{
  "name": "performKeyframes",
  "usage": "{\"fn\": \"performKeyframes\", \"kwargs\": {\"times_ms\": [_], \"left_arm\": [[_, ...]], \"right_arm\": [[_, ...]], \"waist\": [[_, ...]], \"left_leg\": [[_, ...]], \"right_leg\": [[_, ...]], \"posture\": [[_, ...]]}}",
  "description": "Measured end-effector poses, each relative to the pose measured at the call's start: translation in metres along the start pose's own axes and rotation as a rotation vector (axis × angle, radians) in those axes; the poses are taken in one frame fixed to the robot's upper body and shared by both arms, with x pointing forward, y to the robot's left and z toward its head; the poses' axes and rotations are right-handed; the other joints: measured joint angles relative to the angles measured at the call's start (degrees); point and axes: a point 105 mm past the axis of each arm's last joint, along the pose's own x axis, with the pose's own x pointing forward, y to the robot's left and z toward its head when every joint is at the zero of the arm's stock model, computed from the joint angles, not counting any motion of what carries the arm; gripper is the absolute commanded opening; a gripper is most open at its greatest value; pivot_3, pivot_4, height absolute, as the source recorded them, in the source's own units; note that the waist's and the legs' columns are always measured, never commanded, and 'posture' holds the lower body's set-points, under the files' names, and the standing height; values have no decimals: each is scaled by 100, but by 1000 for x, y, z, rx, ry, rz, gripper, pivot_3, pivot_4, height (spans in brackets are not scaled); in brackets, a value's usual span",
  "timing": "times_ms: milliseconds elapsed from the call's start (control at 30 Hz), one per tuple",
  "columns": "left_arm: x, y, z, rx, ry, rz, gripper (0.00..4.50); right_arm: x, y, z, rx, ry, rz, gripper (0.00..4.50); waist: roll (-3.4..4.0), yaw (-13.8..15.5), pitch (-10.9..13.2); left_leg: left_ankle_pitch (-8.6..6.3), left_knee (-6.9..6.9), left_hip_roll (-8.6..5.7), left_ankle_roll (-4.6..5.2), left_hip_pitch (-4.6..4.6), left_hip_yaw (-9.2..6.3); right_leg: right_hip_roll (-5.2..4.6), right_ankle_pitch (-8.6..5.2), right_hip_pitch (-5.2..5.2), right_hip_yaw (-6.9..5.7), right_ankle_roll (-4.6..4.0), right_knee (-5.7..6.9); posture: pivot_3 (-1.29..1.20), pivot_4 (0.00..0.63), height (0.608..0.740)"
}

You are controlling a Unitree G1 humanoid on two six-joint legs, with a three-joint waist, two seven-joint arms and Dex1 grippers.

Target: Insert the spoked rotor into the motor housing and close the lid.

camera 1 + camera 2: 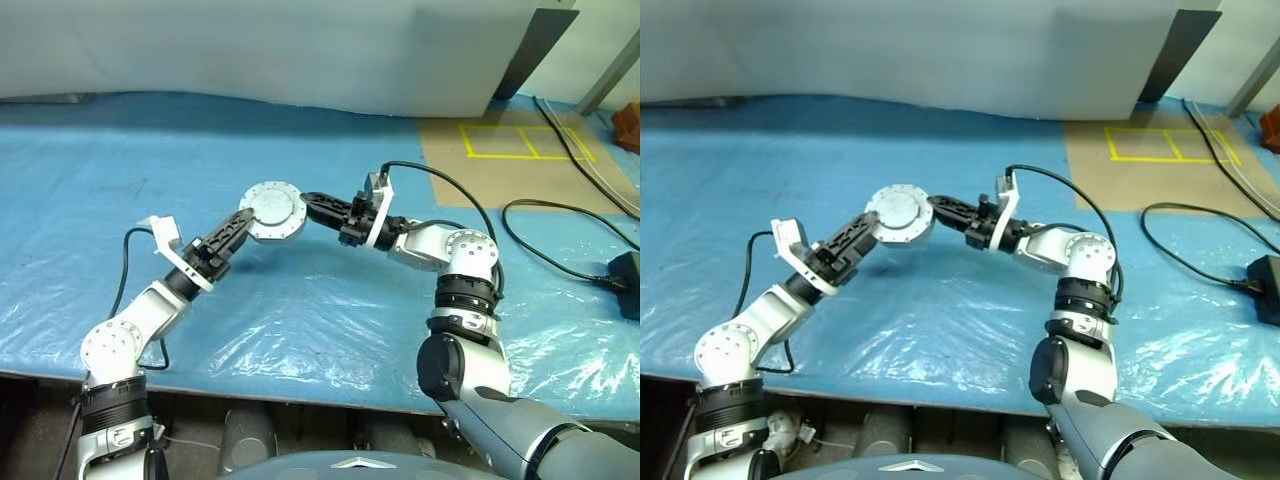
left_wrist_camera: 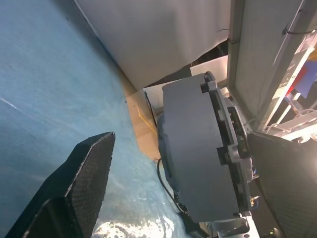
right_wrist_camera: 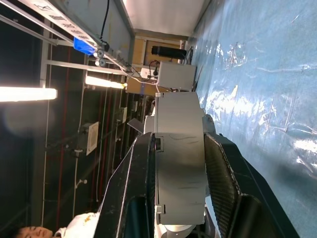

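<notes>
Motor housing (image 1: 273, 211): centre frame, raised above blue-sheeted worktop (image 1: 300, 310), clamped edgewise in right pincer (image 1: 312, 207). Left pincer (image 1: 238, 224): fingers spread wide, flanking housing, holding nothing.

Head stereo pair: high, facing forward and down over the blue sheet (image 1: 300, 320), mid-range. Left wrist camera: close, along its fingers (image 2: 74, 193) to the housing (image 2: 198, 158). Right wrist camera: close, same housing. All four share it.

Silver-grey jointed arms with black bands, black textured fingers (image 2: 81, 183) and looping black cables
</notes>
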Motion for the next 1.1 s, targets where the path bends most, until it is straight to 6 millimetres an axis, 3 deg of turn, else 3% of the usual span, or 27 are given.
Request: {"fn": "performKeyframes", "kwargs": {"times_ms": [133, 433, 633, 1100], "left_arm": [[20, -12, -10, -18, 28, -72, 4470], [21, -6, -9, -15, 17, -50, 4470], [21, -2, -13, -19, 32, -35, 2688], [19, 0, -16, -21, 45, -40, 2632]], "right_arm": [[2, 0, -3, 3, 17, 2, 1147], [1, -1, -3, -1, 20, -12, 1147], [1, -1, -3, -2, 20, -18, 1147], [2, -2, -6, -20, 32, -30, 1147]], "waist": [[-2, -5, 1], [-2, -11, 1], [-3, -7, 2], [-3, -7, 2]], "left_leg": [[0, 11, 0, 0, 4, -1], [0, 21, 0, 0, 7, -1], [0, 23, -1, 0, 6, -1], [0, 26, -1, 0, 7, -2]], "right_leg": [[-5, 0, 1, 1, 0, 16], [-6, 0, 0, 2, 0, 32], [-7, 0, 0, 2, 0, 34], [-7, 0, 0, 2, 0, 38]], "posture": [[0, 150, 740], [0, 150, 740], [0, 150, 740], [0, 150, 740]]}}
